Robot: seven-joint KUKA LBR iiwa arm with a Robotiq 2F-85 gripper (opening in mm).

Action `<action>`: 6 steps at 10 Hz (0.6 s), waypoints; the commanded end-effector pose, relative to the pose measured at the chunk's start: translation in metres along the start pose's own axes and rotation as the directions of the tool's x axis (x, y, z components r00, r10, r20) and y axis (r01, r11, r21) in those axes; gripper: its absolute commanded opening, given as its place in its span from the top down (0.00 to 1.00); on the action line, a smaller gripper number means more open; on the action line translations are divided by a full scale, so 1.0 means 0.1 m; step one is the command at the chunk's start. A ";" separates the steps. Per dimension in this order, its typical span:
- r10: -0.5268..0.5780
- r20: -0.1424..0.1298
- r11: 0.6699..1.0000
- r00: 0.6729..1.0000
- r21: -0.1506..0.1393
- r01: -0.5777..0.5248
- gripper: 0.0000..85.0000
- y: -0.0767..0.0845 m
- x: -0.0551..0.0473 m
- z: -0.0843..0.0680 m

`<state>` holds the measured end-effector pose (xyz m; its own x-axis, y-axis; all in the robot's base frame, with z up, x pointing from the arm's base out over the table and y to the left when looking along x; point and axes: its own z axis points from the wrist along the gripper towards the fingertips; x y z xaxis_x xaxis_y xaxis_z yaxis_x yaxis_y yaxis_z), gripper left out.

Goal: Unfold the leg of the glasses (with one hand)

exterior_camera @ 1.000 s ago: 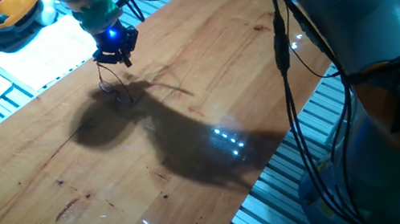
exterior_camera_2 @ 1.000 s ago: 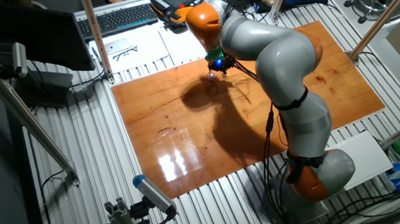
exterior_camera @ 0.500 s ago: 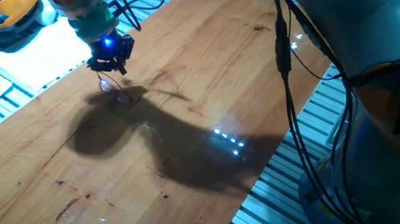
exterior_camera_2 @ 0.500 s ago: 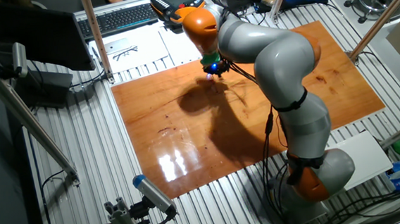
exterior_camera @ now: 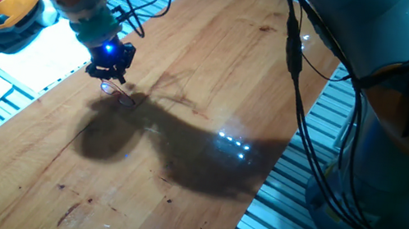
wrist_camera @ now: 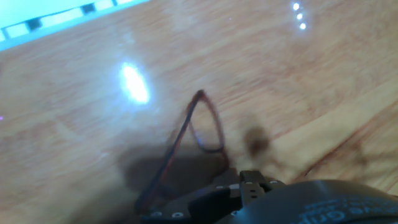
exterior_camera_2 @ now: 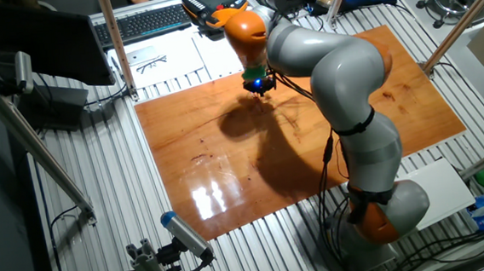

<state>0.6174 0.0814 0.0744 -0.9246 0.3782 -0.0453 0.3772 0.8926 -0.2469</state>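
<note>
Reddish-brown wire glasses [exterior_camera: 119,92], one pair, lie on the wooden desk [exterior_camera: 221,67] near its edge beside the white paper sheets [exterior_camera: 28,48]. In the hand view the glasses [wrist_camera: 198,127] show one oval lens loop with a slim leg running from the loop's far tip back toward the camera, long axis roughly along the viewing direction. One gripper [exterior_camera: 106,71], black with a blue light, sits directly over the glasses, fingertips at or just above the frame. The fingers are shut; whether they have hold of the frame cannot be told. One orange-and-grey arm [exterior_camera_2: 331,69]. One keyboard [exterior_camera_2: 144,21] beyond the desk.
</note>
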 end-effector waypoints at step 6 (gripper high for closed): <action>0.062 0.000 0.998 0.998 0.004 -0.062 1.00 0.28 0.22 -0.13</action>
<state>0.6078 0.1185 0.0789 -0.8988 0.4342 -0.0595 0.4349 0.8667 -0.2445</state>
